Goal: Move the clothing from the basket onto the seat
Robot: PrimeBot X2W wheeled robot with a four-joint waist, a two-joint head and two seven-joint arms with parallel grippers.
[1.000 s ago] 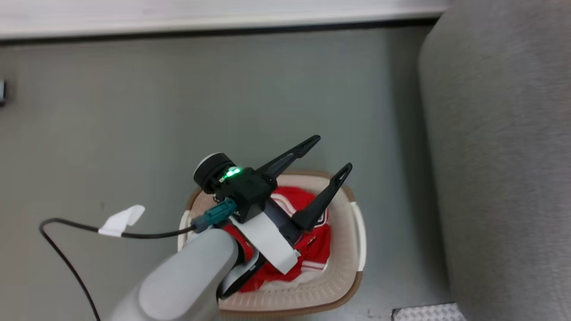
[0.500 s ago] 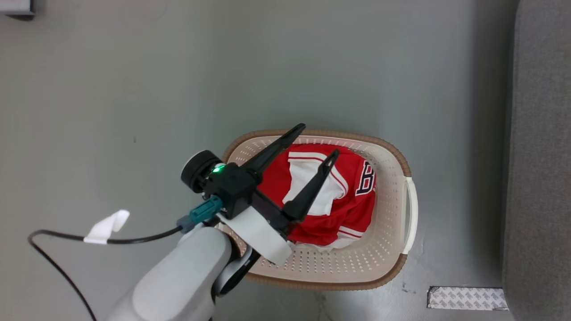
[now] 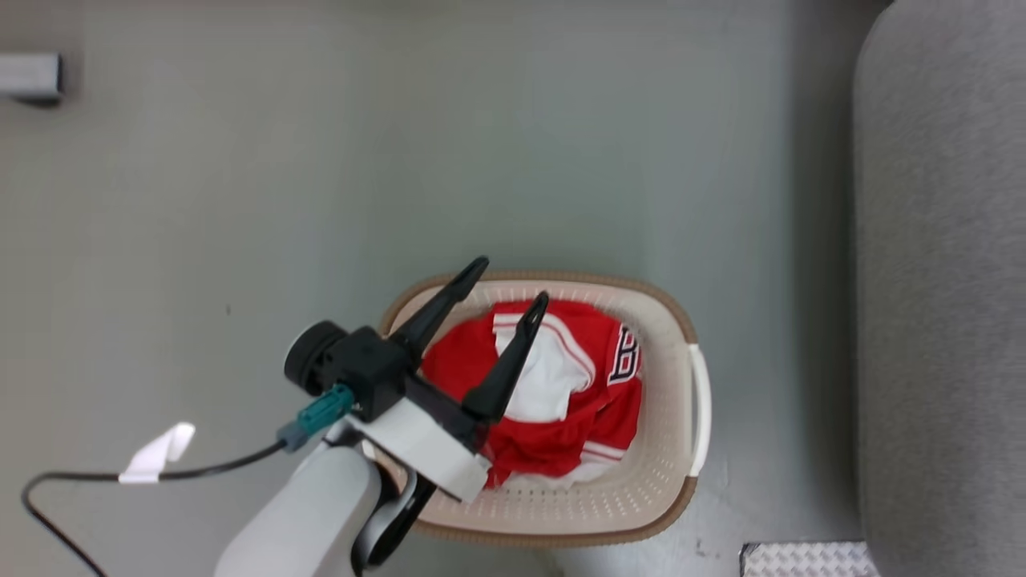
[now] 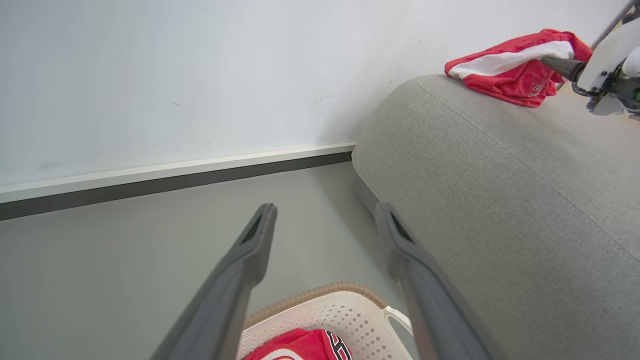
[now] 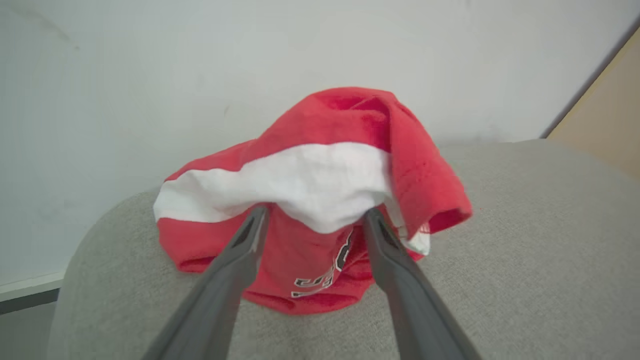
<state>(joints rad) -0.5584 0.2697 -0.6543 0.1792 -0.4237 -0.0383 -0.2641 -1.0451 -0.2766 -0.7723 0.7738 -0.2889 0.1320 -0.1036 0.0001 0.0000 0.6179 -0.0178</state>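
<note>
- Right gripper [image 5: 316,212], fingers spread, lets 1 garment [image 5: 350,120] rest on the sofa [image 5: 525,225].
- Left gripper [image 3: 513,279], spread, hovers over the jersey [image 3: 561,377] in the basket [image 3: 665,497], sofa at 3 o'clock.
- Next, likely: descend, pinch the jersey.

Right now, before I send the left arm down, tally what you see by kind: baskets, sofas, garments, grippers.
Baskets: 1, the basket.
Sofas: 1, the sofa.
Red garments: 2 seen, one garment on the sofa, one heap in the basket; I cannot tell if the heap hides more.
Grippers: 2, left gripper and right gripper, both open.
Total: 6.
</note>
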